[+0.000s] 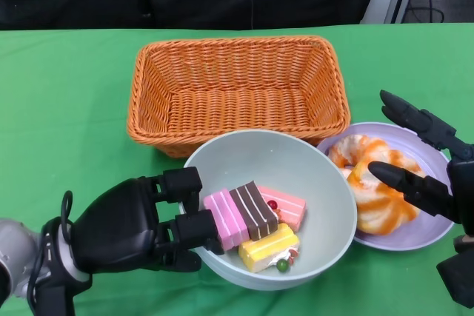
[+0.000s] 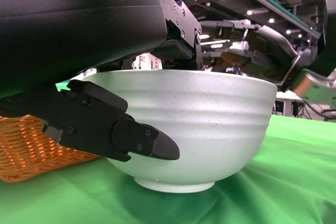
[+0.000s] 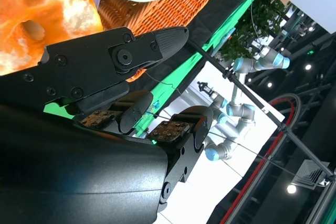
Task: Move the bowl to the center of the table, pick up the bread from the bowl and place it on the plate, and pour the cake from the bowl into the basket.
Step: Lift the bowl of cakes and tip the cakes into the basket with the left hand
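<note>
A pale green bowl [image 1: 311,183] stands on the green cloth just in front of the basket, with pink, brown-striped and yellow cake pieces [image 1: 255,223] inside. My left hand [image 1: 133,227] grips its left rim, fingers hooked over the edge; in the left wrist view the thumb [image 2: 131,137] lies against the bowl's outer wall [image 2: 210,124]. The orange-glazed bread [image 1: 374,183] lies on a purple plate [image 1: 429,233] to the bowl's right. My right hand [image 1: 437,175] hovers over the bread with fingers spread and nothing in it. The right wrist view shows the bread [image 3: 42,14] close beyond its fingers [image 3: 131,51].
An orange wicker basket [image 1: 237,90] sits behind the bowl, touching or nearly touching its far rim, with nothing inside. Green cloth covers the table; open cloth lies to the left and far right. The table's far edge runs behind the basket.
</note>
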Motion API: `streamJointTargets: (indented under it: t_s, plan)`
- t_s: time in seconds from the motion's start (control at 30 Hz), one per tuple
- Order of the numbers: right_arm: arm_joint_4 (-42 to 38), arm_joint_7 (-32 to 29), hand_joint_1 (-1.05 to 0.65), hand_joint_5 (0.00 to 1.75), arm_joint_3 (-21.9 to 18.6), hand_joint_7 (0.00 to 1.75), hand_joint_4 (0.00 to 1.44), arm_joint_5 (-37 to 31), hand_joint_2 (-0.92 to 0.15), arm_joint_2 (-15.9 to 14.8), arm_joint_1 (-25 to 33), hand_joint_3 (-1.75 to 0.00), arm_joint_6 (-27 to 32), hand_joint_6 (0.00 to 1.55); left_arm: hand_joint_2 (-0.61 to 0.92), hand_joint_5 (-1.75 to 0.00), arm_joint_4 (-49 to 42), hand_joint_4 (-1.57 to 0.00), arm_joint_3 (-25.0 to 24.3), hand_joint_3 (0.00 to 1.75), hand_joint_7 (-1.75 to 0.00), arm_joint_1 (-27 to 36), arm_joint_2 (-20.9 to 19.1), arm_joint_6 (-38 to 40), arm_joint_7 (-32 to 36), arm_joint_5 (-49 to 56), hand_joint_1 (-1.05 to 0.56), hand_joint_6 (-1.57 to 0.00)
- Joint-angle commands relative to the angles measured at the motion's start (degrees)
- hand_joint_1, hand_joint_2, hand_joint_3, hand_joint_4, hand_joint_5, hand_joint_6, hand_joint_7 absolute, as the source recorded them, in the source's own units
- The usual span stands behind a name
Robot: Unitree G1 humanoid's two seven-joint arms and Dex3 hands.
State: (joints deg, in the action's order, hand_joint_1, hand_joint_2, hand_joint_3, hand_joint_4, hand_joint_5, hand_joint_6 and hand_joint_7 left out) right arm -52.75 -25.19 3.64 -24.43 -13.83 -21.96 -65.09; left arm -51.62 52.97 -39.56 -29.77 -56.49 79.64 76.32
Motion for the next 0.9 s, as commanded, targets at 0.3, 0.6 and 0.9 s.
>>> streamJointTargets:
  t_s: [0.3,0.6,0.9]
  plan:
    - [-0.58,-1.09,-0.46,0.10,-1.00,0.01,0.89,0.55,-0.92,0.08,-0.94,-0.01,-0.56,0.58,0.92,-1.75,0.05,-0.35,1.27,0.24,-1.28,-1.38,-1.65,-1.11,6.36,0.19,-0.22,-0.41]
    - [-1.05,-2.54,-0.45,0.11,-1.01,0.02,0.90,0.16,-0.92,0.41,-1.26,-0.02,-0.34,0.59,0.92,-1.74,2.26,-0.35,1.69,0.29,-1.26,-1.13,-3.09,-1.76,9.74,0.61,-0.21,-0.43]
    - [-2.22,-3.44,-0.48,0.11,-0.50,0.02,0.90,-0.43,-0.92,0.14,-1.92,-0.03,-0.02,0.60,0.92,-1.74,5.82,-0.41,-1.15,0.35,-1.51,-1.03,-4.97,-4.33,9.28,-1.80,-0.16,-0.35]
